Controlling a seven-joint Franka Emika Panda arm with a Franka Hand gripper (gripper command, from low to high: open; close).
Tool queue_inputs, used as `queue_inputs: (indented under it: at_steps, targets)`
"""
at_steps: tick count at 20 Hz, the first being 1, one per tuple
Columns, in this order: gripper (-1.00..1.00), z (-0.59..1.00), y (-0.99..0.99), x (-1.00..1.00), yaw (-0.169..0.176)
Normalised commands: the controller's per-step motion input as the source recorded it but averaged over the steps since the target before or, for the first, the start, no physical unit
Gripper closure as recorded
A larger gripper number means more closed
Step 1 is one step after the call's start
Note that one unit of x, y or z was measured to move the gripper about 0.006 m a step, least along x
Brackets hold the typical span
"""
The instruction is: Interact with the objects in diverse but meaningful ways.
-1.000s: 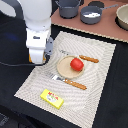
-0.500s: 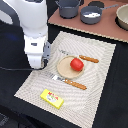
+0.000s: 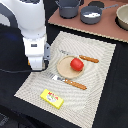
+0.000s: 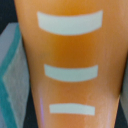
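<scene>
You've got the tomato (image 3: 76, 63) on the plate (image 3: 64, 70) mid-mat (image 3: 95, 85); packet (image 3: 52, 98) near the mat's front edge; pots (image 3: 69, 7) behind, ext. view.

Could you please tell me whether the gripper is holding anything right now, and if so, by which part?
An orange bread loaf fills the wrist view, close under the gripper, but the fingers are hidden, so a hold cannot be confirmed.

You've got a chunky white Panda arm (image 3: 31, 25) here, glossy rounded shells, dark-edged grey panel near the wrist.
</scene>
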Motion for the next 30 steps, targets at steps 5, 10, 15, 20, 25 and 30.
queue_inputs:
  at_steps: [5,10,15,20,25,30]
  targets:
    - [1.0,0.78,0.21,-0.23,0.05]
    - [1.0,1.0,0.61,-0.1,0.011]
    - [1.0,1.0,0.88,0.57,0.0]
    - [1.0,0.88,0.66,0.86,-0.001]
    - [1.0,0.76,0.57,0.86,-0.008]
    - [1.0,0.27,0.46,0.83,-0.015]
